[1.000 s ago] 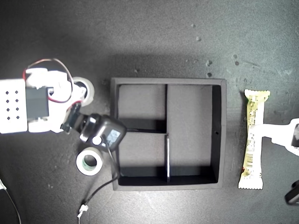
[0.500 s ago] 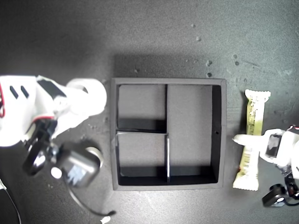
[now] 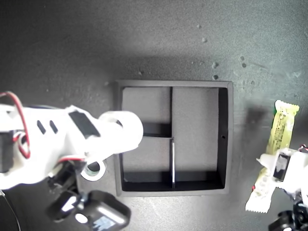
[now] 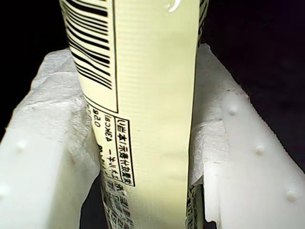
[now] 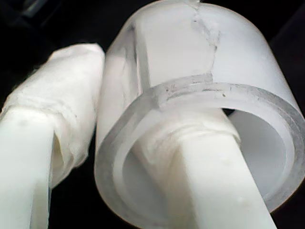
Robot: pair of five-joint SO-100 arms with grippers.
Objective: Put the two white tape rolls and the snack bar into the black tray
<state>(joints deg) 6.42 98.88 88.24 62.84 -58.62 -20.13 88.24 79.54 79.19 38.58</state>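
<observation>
My second gripper (image 3: 120,131) is shut on the plain white tape roll (image 3: 126,126), held above the black tray's (image 3: 229,139) edge at the exterior view's left. In the second wrist view one finger (image 5: 209,181) passes through the roll's (image 5: 190,52) hole and the other finger (image 5: 43,129) presses its outside. The smaller tape roll with a greenish core (image 3: 93,169) lies on the table beside the tray, partly under that arm. At the exterior view's right, my first gripper (image 3: 276,166) is shut on the snack bar (image 3: 282,126), which tilts. The bar (image 4: 147,95) fills the first wrist view between both pads.
The tray's compartments show nothing inside. The second arm's black wrist camera (image 3: 102,215) hangs low at the exterior view's bottom left. Small pale specks (image 3: 214,65) dot the dark table beyond the tray.
My second gripper has risen with the plain roll and moved toward the tray. My first gripper has closed on the snack bar and lifted it, tilting its far end to the exterior view's right.
</observation>
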